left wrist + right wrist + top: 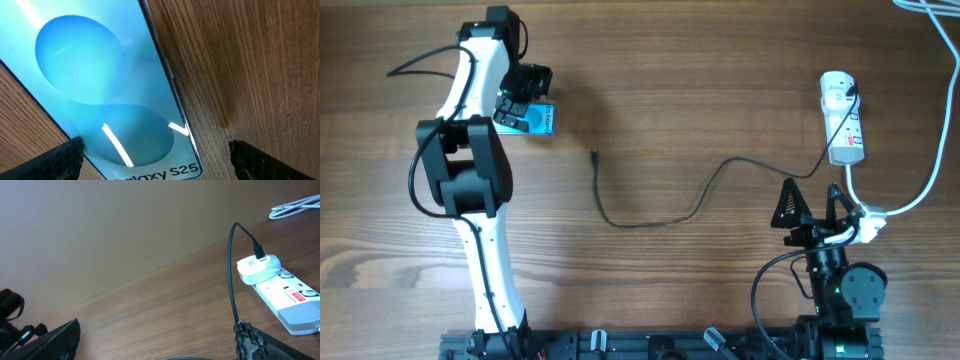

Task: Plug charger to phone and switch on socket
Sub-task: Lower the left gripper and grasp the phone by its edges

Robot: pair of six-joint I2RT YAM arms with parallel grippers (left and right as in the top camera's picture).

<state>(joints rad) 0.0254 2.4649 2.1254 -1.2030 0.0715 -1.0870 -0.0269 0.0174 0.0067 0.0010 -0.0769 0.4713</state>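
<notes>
1. The counter (700,80) is brown wood with a fine, streaky grain and a matt surface.
2. The phone (538,120) lies flat on it at the far left. It is a thin rectangle with a glossy screen lit teal-blue, showing two soft round shapes. It has a narrow pale edge, and the end nearest the camera in the left wrist view (110,90) is printed "Galaxy S25".
3. The left claw (523,100) is over the phone with its jaws spread wide and nothing gripped. In its own view (157,165), one rough black finger overlaps the phone's lower corner and the other is out over bare wood. I cannot tell whether either finger touches the phone.
4. The charger (740,160) is a thin black cable lying in loose curves across the middle of the counter. Its small connector tip (594,155) lies free, well apart from the phone.
5. The cable's other end rises in an arc (231,280) to a rounded white adaptor (257,267) seated in the socket.
6. The socket (843,125) is a long white plastic power strip with red-marked switches. It lies at the far right (292,300).
7. A thick white lead (920,190) loops away from the socket.
8. The right claw (812,210) is near the strip's near end, fully spread and empty (160,345). Its fingers are dark and coarse-textured.
</notes>
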